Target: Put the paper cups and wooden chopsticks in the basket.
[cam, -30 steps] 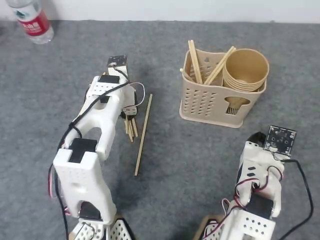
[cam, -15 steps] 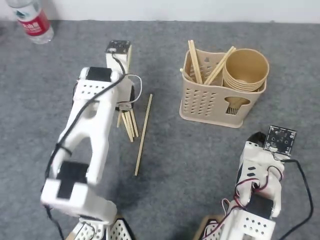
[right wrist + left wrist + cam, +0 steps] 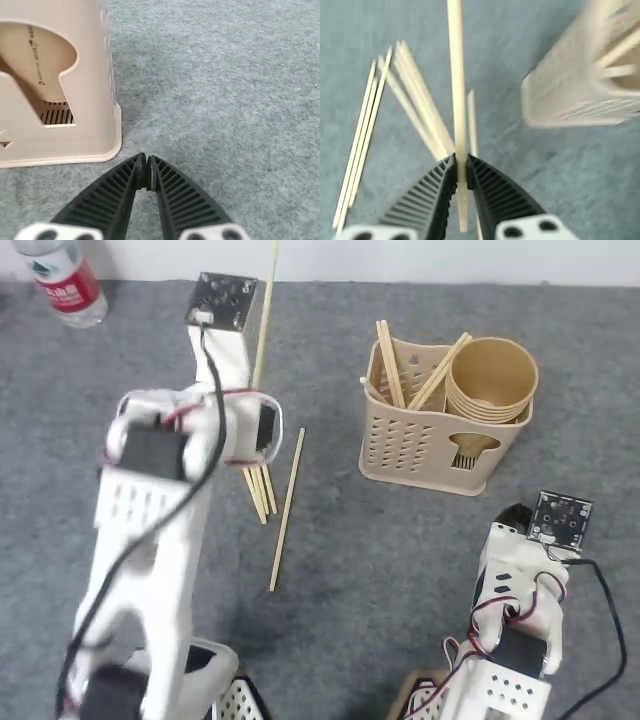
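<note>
Left gripper (image 3: 461, 163) is clamped on one wooden chopstick (image 3: 455, 75); the right gripper (image 3: 146, 169) is closed on nothing.

In the high view the held chopstick (image 3: 264, 315) runs from the left arm (image 3: 150, 500) to the far edge of the scene, left of the basket (image 3: 420, 455). More loose chopsticks (image 3: 258, 490) lie bunched on the grey mat (image 3: 400, 570) by that arm, with a single chopstick (image 3: 287, 510) just to their right, all well apart from the basket. A stack of paper cups (image 3: 492, 375) sits in the basket's right part, and several chopsticks (image 3: 392, 365) lean in its left part. The right gripper rests low over the mat just near of the basket's wall (image 3: 75, 140). A plastic bottle (image 3: 65, 280) stands at the far left.
</note>
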Motion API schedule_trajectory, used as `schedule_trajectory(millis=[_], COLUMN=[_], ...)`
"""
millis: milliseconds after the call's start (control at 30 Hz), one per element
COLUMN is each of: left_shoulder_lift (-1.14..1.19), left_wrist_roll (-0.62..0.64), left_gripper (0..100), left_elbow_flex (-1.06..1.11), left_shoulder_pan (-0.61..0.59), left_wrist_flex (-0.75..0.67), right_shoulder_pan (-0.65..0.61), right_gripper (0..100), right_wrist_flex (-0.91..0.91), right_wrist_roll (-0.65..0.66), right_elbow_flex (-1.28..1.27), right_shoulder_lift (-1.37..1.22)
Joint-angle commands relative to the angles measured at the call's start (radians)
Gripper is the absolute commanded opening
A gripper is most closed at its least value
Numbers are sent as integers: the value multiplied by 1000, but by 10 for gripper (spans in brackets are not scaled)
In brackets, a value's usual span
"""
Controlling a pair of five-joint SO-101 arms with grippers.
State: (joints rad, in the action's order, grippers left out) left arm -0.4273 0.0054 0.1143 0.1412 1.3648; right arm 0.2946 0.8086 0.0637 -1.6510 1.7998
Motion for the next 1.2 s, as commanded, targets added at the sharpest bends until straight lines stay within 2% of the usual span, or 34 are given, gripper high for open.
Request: schedule_trajectory(millis=[0,100,267,400,533,733,1000,1167], left_shoulder_lift=[-308,-554,-896,-934,-859,-660,-233,32], left_wrist_roll=[51,55,55,44,41,41,38,-77], left_gripper=[9,9,9,10,10,10,11,11], left_elbow_flex=[131,386,782,849,854,851,840,725], left_shoulder_pan=[124,180,186,204,281,387,402,384], left_wrist_flex=[-166,-384,-760,-879,-984,-1277,-1640,-1784], right_shoulder_pan=[-5,-5,-7,-8,-8,-8,-8,-8], right_gripper=[8,8,8,8,8,8,8,8], right_wrist_flex=[-16,-16,-16,-16,-16,-16,-27,-27], right_wrist_roll=[15,15,15,15,15,15,15,15], right_elbow_flex=[3,3,3,3,3,3,-5,-5], right_shoulder_lift=[10,10,10,10,10,10,10,10])
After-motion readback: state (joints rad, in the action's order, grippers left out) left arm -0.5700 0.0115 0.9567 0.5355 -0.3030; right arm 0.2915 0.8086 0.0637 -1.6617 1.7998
